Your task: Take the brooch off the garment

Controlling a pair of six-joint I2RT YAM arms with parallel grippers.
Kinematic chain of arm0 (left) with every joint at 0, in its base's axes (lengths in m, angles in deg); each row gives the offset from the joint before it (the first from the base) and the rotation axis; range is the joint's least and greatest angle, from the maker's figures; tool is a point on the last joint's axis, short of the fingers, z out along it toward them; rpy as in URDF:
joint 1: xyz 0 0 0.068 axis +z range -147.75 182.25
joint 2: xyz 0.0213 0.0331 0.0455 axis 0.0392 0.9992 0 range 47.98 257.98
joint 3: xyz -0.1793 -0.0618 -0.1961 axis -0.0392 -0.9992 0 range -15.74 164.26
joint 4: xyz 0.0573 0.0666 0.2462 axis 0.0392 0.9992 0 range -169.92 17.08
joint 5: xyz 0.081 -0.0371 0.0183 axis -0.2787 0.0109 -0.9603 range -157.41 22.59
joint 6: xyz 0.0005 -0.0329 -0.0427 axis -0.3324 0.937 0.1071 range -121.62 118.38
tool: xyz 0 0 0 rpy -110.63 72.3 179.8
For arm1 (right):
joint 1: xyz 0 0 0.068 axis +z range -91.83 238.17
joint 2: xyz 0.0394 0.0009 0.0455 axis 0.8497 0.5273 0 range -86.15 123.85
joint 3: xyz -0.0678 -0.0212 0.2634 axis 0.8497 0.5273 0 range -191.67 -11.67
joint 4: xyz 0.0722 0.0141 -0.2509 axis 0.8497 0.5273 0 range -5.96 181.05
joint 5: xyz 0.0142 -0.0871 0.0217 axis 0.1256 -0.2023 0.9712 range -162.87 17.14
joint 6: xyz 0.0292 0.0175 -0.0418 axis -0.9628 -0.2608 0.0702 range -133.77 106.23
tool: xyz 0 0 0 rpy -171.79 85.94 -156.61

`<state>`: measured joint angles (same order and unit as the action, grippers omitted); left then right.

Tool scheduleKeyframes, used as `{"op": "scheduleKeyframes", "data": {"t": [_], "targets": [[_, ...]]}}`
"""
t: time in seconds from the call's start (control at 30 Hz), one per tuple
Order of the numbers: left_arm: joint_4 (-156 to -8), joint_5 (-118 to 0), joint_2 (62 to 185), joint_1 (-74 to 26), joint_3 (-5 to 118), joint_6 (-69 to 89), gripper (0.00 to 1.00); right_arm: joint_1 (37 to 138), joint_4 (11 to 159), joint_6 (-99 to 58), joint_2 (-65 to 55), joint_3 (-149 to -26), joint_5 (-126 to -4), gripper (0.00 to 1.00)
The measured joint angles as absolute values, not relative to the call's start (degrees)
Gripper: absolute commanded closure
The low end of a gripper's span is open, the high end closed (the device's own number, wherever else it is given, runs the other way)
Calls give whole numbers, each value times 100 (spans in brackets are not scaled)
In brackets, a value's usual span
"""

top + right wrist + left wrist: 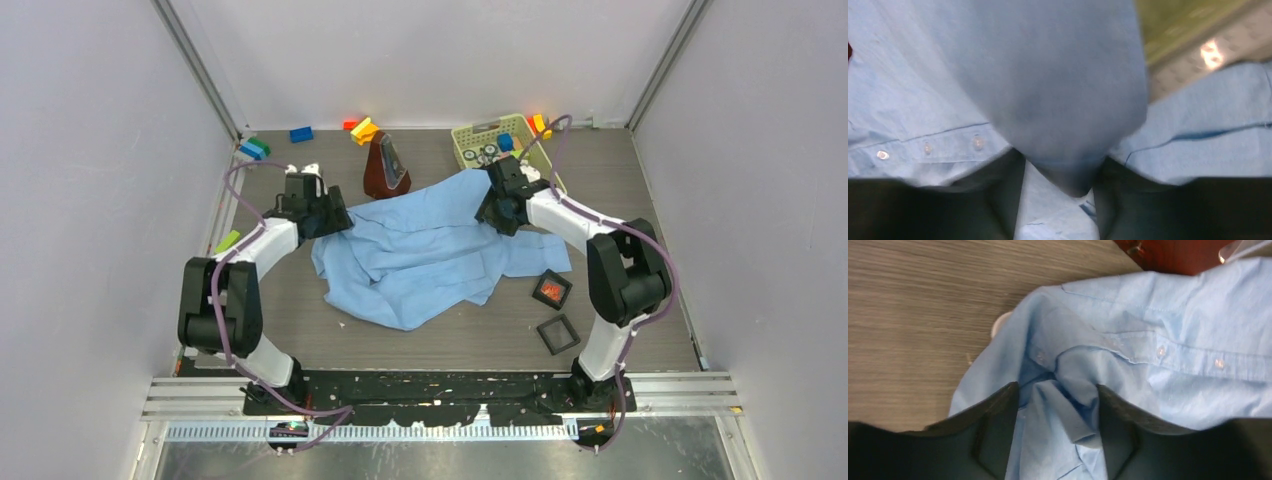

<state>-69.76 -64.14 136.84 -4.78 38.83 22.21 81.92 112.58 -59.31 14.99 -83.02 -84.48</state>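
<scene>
Grey wood-grain counter (450,340) runs out from my bases. Nearest on it, by my right arm, lie two black square frames (552,290), one with something red inside. Beyond them the garment (420,260) sprawls crumpled across the middle.

My left hand (1056,390) sits at the garment's left edge. Its jaws are well apart, astride a loose ridge of cloth that neither finger squeezes, so it holds nothing. My right hand (1059,161) is at the far right corner of the shirt. A dark fold fills the gap between its fingers, and I cannot tell whether they pinch it or only press around it.

The step, as I judge it, is grasping the shirt; I see the brooch in none of the views. To do it well I would take one thin layer at each side, lift only a little, and spread the shirt flat rather than bunching it. A pin buried in folds could snag. The button placket (1161,351) is my guide to the front.

Some things are hard to read. A small pale thing (1000,325) peeks from under the cloth's edge near my left hand, and I cannot name it. My right wrist view is mostly blurred cloth. Farther off stand a brown pyramid-shaped object (385,168), a green basket (460,145) and scattered toy bricks (365,130).
</scene>
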Motion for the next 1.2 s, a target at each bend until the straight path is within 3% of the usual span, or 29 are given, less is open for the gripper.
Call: {"op": "scheduleKeyframes", "data": {"t": [0.03,0.07,0.1,0.3,0.5,0.63,0.8,0.9,0.93,1.0,1.07,1.2], "targets": [[-6998,-6261,13794,-458,3891,2252,73,8194,11214,-5966,1613,-8381,-8387,87],[-6996,-6128,13888,-432,3920,2263,94,8194,11146,-6031,1711,-8449,-8337,93],[-6989,-5942,14030,-406,3994,2267,100,8201,11120,-6001,1737,-8475,-8315,98],[-6707,-5472,14194,-259,4622,2326,100,8205,11404,-5933,1720,-8947,-8223,100],[-6353,-5654,13168,-690,4788,2320,100,8194,11616,-5723,867,-9439,-8293,100],[-6240,-5566,12445,-1774,4270,2300,100,8092,11544,-5732,-341,-8936,-8415,99],[-5757,-5477,12211,-2570,2949,2414,100,7895,11400,-5771,-1004,-7539,-8437,89],[-5508,-5383,12408,-2790,2431,2527,91,7825,11404,-5749,-564,-6945,-8258,75],[-5466,-5321,12519,-2810,2362,2545,84,7821,11417,-5730,-350,-6822,-8182,60],[-5438,-5184,12755,-2810,2366,2565,65,7799,11474,-5677,-66,-6731,-8064,40],[-5400,-5105,12803,-2808,2442,2547,52,7823,11498,-5463,-72,-6731,-8004,29],[-5250,-5195,12355,-2808,2565,2527,37,8343,11783,-4987,-376,-7069,-8505,25]]}}
